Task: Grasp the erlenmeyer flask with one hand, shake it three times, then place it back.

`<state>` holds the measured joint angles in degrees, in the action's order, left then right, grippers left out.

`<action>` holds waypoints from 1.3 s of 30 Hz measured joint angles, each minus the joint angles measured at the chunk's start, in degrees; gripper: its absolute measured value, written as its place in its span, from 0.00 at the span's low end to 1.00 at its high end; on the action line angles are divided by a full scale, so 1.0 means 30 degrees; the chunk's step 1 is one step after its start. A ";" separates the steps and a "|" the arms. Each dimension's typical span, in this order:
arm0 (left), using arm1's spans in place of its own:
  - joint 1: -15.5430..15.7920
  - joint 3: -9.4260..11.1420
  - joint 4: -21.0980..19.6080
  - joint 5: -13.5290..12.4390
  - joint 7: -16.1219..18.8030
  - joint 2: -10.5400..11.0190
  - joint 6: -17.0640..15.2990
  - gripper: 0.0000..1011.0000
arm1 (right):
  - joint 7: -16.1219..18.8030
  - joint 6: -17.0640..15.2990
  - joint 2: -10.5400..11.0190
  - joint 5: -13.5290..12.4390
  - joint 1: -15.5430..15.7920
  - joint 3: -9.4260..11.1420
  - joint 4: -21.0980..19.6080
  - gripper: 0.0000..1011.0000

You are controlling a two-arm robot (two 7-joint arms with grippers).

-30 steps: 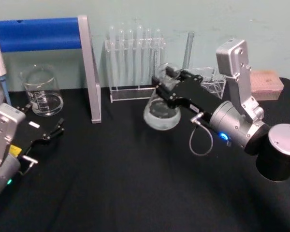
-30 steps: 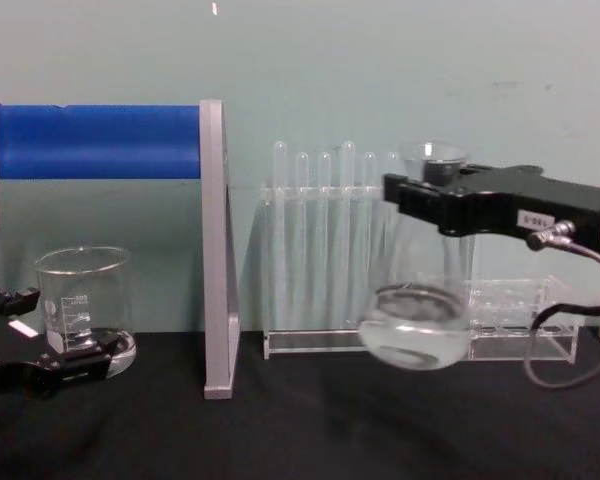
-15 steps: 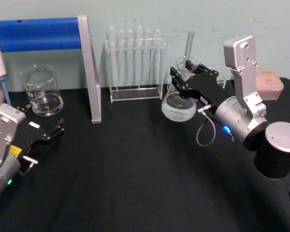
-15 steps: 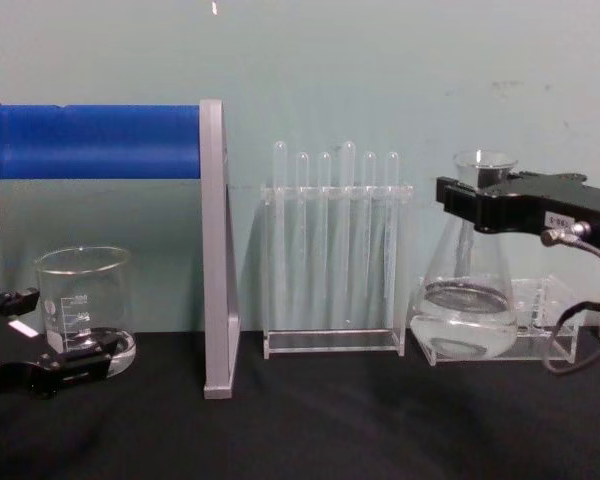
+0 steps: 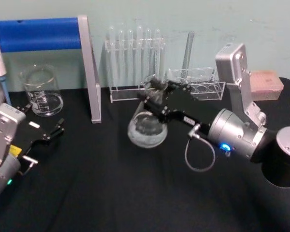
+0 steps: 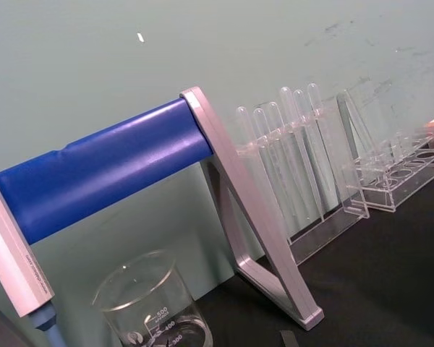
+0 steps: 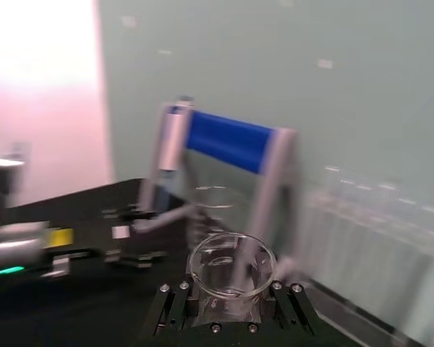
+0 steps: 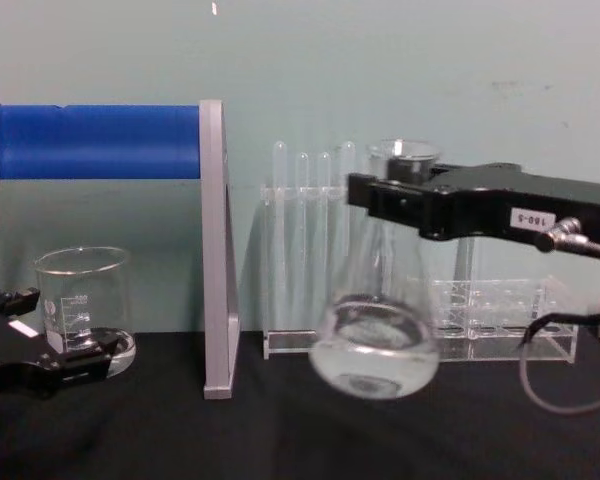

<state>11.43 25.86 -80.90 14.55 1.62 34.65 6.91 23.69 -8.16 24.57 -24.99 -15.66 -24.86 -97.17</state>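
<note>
**Shake step, flask lifted.** The clear glass conical erlenmeyer flask (image 8: 375, 345) hangs tilted above the black worktop (image 8: 280, 440), just in front of the clear plastic test-tube rack (image 8: 285, 343). The right pincer (image 8: 380, 200) pinches its narrow neck, which presumably leaves the wide base free to swing. The left pincer (image 5: 43, 118) is spread and lies parked near the squat glass beaker (image 5: 41, 92). The chest view reveals the gap beneath the base. The right wrist view looks into the flared mouth.

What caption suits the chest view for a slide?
Right gripper holds the erlenmeyer flask by its neck, tilted before the test tubes; left gripper rests near the beaker.
</note>
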 joint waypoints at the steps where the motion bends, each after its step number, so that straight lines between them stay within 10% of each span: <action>1: -0.0001 0.0001 -0.0001 0.0000 0.0000 0.0000 0.0000 0.99 | 0.0365 0.0004 0.0136 -0.0129 0.0023 -0.0085 -0.0118 0.44; 22: -0.0002 0.0000 -0.0001 0.0000 0.0000 -0.0001 0.0000 0.99 | 0.6009 0.0945 0.2741 -0.2345 -0.0580 -0.2252 -0.0976 0.44; 39: -0.0002 0.0000 0.0000 0.0000 0.0000 -0.0001 0.0000 0.99 | 0.0951 0.1535 0.0948 -0.1454 -0.1132 -0.1407 0.1443 0.44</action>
<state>11.43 25.86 -80.90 14.55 1.62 34.64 6.91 26.55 -3.56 27.42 -29.35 -19.06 -29.08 -92.84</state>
